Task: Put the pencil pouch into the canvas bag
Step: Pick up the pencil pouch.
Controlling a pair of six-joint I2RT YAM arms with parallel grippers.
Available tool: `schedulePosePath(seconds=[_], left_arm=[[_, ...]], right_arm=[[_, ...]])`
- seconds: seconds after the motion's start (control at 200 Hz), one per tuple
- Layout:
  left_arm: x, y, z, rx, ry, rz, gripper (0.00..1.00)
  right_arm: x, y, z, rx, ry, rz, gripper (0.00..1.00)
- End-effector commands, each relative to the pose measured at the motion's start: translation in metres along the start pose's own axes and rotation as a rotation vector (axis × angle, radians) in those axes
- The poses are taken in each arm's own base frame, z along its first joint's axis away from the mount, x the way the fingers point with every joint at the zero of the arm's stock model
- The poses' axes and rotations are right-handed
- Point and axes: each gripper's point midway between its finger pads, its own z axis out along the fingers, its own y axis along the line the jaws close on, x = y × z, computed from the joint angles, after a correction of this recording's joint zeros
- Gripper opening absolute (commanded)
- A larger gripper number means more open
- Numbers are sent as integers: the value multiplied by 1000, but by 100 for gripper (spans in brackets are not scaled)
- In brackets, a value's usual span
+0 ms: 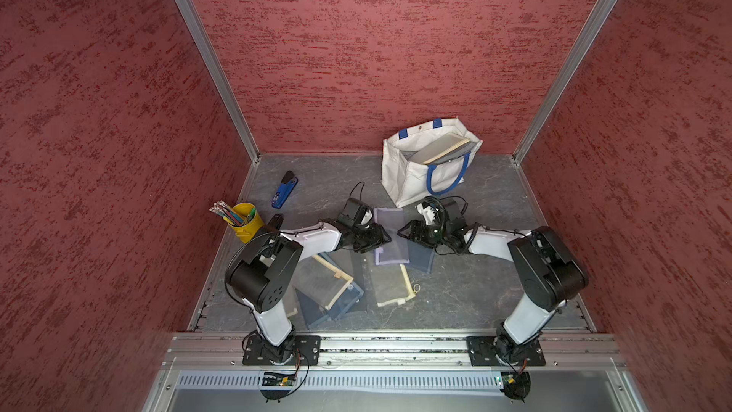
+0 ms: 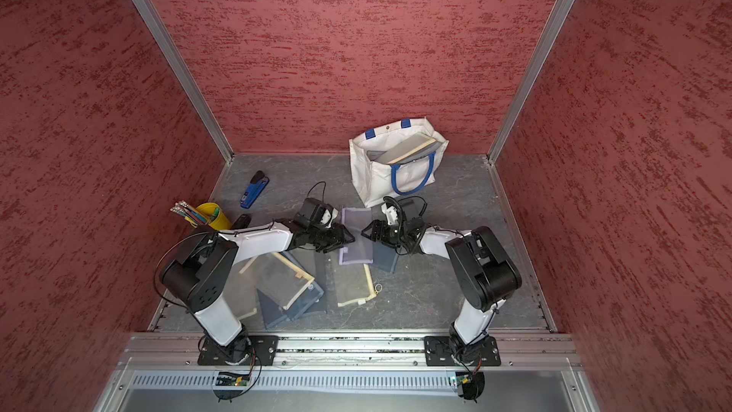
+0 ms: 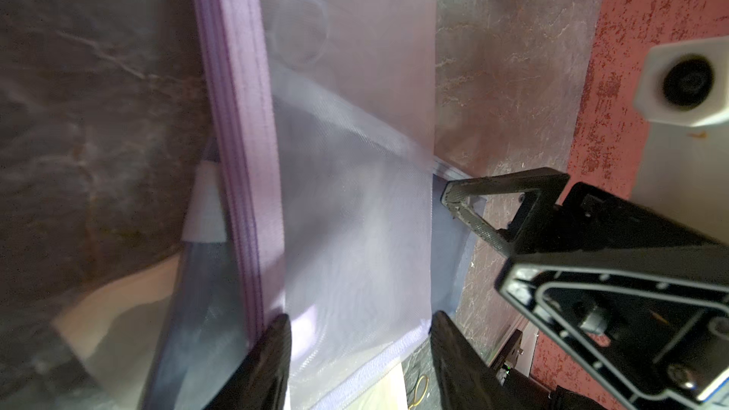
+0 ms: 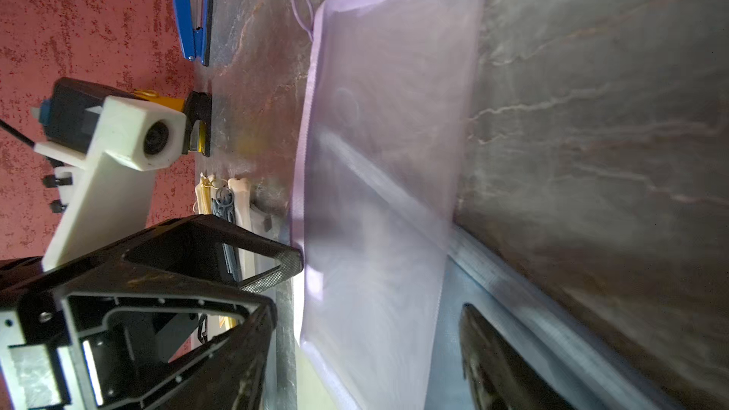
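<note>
The pencil pouch is a flat purple mesh sleeve with a purple zipper edge, lying mid-table between my two grippers. In the left wrist view the pencil pouch bulges a little between the left gripper, whose jaws stand apart at its two long edges. The right gripper is open on the opposite side, straddling the pencil pouch. The canvas bag stands upright at the back right, mouth open, with flat mesh pouches leaning inside.
Several other mesh pouches lie nearer the front: a blue one partly under the purple one, a cream-trimmed one and a pile beside the left arm. A yellow pencil bucket and a blue stapler sit at the left. Red walls enclose three sides.
</note>
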Motion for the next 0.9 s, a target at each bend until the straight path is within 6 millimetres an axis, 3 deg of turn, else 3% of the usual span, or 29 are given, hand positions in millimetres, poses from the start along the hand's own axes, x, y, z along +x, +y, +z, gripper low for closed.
schedulePosePath(seconds=[0.0,0.291,0.897], left_arm=[[-8,-9,-5,9,-54,15,57],[-7,3,-25,-21,-92,-11,54],[-3,15,14,-22,-48,-28,52]], right_arm=[[0,5,3,-29,-8,-12,75],[9,1,5,-43,7,3,74],[15,8,18,-70,35,-1,68]])
